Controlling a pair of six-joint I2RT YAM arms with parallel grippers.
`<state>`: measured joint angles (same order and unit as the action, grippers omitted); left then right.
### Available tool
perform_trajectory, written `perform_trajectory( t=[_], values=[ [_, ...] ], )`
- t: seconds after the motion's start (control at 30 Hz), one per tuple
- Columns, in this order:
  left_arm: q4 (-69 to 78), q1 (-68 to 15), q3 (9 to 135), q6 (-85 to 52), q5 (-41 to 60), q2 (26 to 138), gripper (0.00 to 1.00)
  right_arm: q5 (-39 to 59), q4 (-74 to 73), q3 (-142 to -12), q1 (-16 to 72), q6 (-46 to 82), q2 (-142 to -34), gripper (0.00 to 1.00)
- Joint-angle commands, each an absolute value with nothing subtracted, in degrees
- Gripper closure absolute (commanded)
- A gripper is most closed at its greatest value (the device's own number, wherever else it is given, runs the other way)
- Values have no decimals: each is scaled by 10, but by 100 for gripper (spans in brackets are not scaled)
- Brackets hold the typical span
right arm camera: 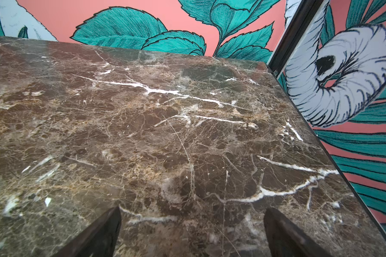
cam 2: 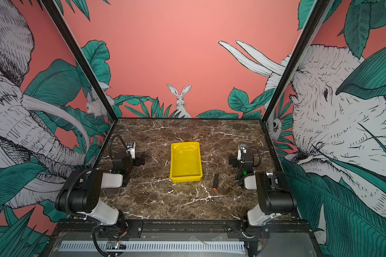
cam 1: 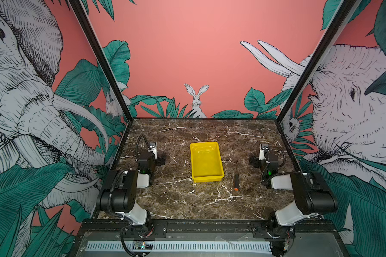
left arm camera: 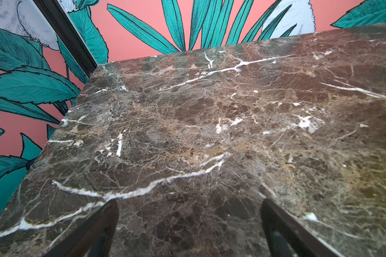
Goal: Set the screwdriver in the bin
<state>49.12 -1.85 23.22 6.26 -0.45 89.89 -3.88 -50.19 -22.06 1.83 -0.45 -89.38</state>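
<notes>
1. The screwdriver point(cam 1: 236, 178) point(cam 2: 215, 179) lies flat on the marble table point(cam 1: 187, 200) point(cam 2: 165, 200) in both top views. Its thin shaft points toward the back wall and its orange butt end points toward the front edge.
2. It sits outside the bin point(cam 1: 206, 161) point(cam 2: 185, 160), just beside the bin's right wall, near the front right corner and not touching it.
3. The bin is a yellow tray standing flat at the middle of the table, its long side running front to back. Nothing lies inside it.
4. The right gripper point(right arm camera: 192, 231) is released: in its wrist view the two dark fingers point(right arm camera: 103, 233) stand wide apart over bare marble, with nothing between them. In the top views the right arm point(cam 1: 267, 160) point(cam 2: 245, 159) is folded at the right of the table, to the right of the screwdriver and apart from it.
5. The left gripper point(left arm camera: 188, 224) is likewise spread, its fingers point(left arm camera: 98, 229) far apart over bare marble and holding nothing. Its arm point(cam 1: 149, 159) point(cam 2: 127, 159) is folded at the left, well apart from the bin.
6. Neither wrist view shows the screwdriver or the bin.
</notes>
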Motion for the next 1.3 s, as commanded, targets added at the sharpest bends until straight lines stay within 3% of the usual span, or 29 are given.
perform_trajectory(
  t=[0.0, 1.13, 1.27],
  values=[
    [487, -21, 241, 68, 0, 889, 0, -36, -518, -226, 17, -5, -888, 1],
    [489, -20, 247, 66, -13, 885, 0, -46, -516, -226, 17, -1, -888, 1],
    [216, -21, 370, 24, -86, 818, 0, -49, -527, -220, 17, 0, -886, 1]
  ],
)
